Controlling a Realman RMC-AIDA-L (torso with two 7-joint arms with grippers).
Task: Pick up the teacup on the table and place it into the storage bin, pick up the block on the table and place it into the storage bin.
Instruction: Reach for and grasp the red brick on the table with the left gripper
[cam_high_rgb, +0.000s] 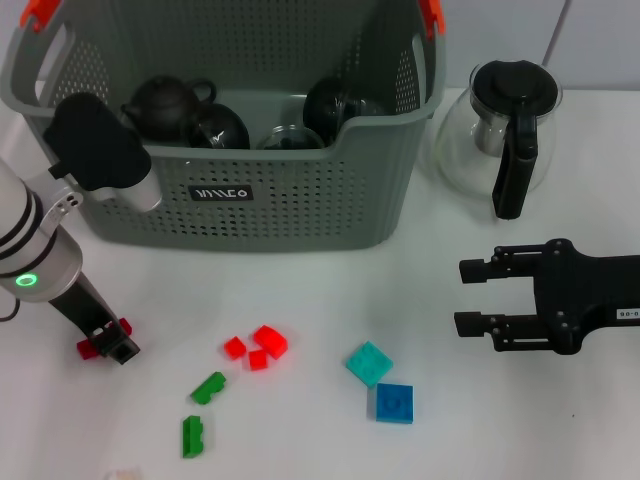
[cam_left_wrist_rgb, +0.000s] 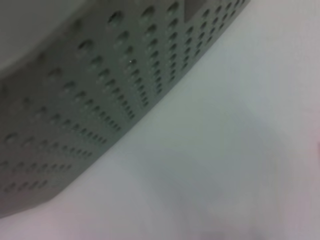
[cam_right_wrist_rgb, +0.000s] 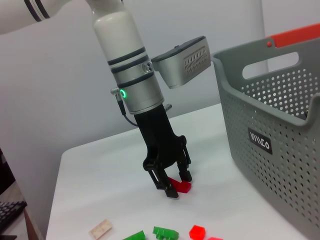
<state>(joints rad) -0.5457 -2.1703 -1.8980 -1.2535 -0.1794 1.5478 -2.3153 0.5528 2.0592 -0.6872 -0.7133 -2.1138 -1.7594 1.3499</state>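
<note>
My left gripper (cam_high_rgb: 106, 342) (cam_right_wrist_rgb: 178, 185) stands fingers-down on the table at the front left, part open around a red block (cam_high_rgb: 88, 348) (cam_right_wrist_rgb: 183, 186) that still touches the tabletop. Just behind it is the grey perforated storage bin (cam_high_rgb: 300, 205) (cam_left_wrist_rgb: 75, 125) (cam_right_wrist_rgb: 285, 145). A dark teacup (cam_high_rgb: 222, 126) lies inside the bin beside a dark teapot (cam_high_rgb: 165, 100). My right gripper (cam_high_rgb: 462, 296) hovers open over the table on the right, holding nothing.
A glass pot (cam_high_rgb: 505, 125) with a black handle stands at the back right. Loose blocks lie in front: red pieces (cam_high_rgb: 260, 348), two green ones (cam_high_rgb: 208, 387), a teal one (cam_high_rgb: 369, 363), a blue one (cam_high_rgb: 395, 402). A beige block (cam_right_wrist_rgb: 101, 228) lies near the front edge.
</note>
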